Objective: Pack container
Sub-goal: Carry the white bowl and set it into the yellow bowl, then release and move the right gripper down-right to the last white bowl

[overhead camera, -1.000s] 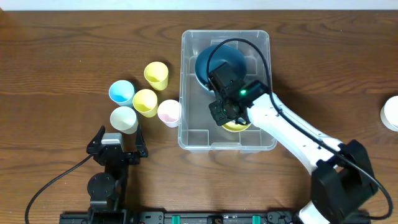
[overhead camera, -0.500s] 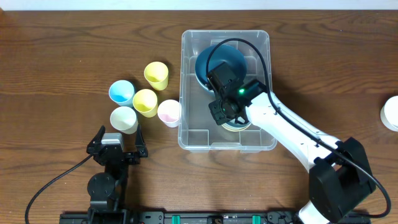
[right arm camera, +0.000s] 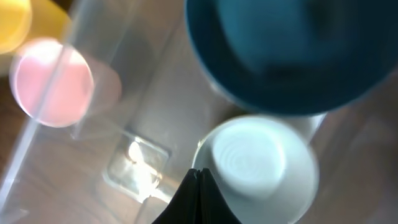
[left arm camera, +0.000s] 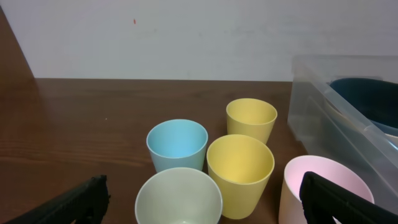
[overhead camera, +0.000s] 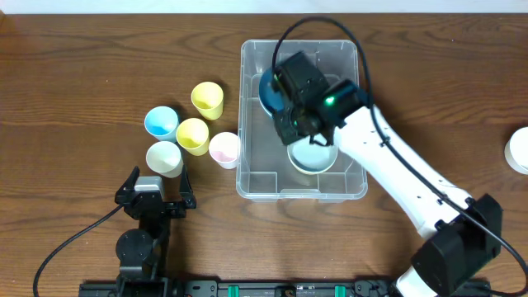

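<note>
- My right gripper (right arm camera: 198, 186) had its two fingers pinched together with nothing between them.
- A second before, it sat low over a yellow bowl. It had since lifted and slid back toward the dark blue round plastic bowl (overhead camera: 271, 91) just beyond it.
- Directly below my fingertips lay a pale mint-white round plastic bowl (overhead camera: 313, 155), right way up and free of my grip.
- No yellow showed any more. I judged that the pale bowl had dropped in over the yellow one and covered it.
- Both bowls sat inside the large clear plastic rectangular container (overhead camera: 257, 177), which lay under my right hand, its near end bare.
- That placement looked finished, so I took the hand to be free for the next piece.
- My left gripper (overhead camera: 155, 183) was parked with its fingers spread wide, holding nothing.
- Ahead of it stood a cluster of small pastel plastic cups (overhead camera: 192, 134), unpacked. A pink plastic cup (overhead camera: 223, 149) stood just beside the container's outer wall.
</note>
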{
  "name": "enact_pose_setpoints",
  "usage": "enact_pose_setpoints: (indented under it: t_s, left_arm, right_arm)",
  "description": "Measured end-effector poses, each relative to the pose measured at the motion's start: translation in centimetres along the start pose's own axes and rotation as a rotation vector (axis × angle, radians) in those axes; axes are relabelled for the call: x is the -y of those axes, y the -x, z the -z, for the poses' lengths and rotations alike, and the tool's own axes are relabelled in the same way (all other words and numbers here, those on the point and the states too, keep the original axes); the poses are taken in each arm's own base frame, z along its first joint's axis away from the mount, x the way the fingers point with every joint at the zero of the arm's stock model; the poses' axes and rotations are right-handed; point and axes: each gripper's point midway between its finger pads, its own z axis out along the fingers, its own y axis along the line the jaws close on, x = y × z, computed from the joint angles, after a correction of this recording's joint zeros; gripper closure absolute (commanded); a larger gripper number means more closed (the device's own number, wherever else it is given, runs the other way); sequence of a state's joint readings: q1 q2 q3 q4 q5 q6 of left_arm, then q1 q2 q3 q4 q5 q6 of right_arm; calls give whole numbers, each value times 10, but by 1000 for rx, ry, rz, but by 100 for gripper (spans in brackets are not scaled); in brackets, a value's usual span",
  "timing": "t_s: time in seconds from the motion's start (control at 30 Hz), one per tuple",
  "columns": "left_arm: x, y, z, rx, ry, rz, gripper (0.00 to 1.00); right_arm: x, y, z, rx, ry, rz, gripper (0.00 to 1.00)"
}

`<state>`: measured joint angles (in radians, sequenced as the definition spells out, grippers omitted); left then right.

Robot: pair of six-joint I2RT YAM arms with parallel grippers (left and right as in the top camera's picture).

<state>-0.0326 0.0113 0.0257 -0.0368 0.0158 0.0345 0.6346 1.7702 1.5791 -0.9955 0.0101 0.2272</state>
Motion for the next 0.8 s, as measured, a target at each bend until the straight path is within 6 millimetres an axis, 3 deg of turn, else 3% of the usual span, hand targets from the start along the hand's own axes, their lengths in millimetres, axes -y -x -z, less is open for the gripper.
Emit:
enact_pose_setpoints:
  t_s: [0.23, 0.4, 0.47, 0.5, 0.57, 0.6, 0.63, 0.73, 0.8]
  left_arm:
    - [0, 0, 0, 0, 0, 0, 2]
    - [0, 0, 0, 0, 0, 0, 2]
    - [0, 0, 0, 0, 0, 0, 2]
    - [0, 0, 0, 0, 0, 0, 2]
    - [0, 0, 0, 0, 0, 0, 2]
    - [0, 0, 0, 0, 0, 0, 2]
    - [0, 0, 0, 0, 0, 0, 2]
    - [0, 0, 0, 0, 0, 0, 2]
    - [0, 0, 0, 0, 0, 0, 2]
  right_arm:
    - [0, -54, -46, -133, -6, -15, 99]
    - [3, -51, -47, -120, -22, -33, 95]
    - [6, -39, -40, -90, -32, -41, 84]
    - [7, -31, -35, -69, -36, -46, 71]
    - [13, -10, -19, -16, -53, -65, 44]
    - [18, 2, -8, 13, -65, -79, 17]
    - [24, 14, 5, 43, -84, -93, 1]
    - [47, 36, 39, 102, -151, -137, 1]
    - [74, 39, 60, 112, -219, -204, 1]
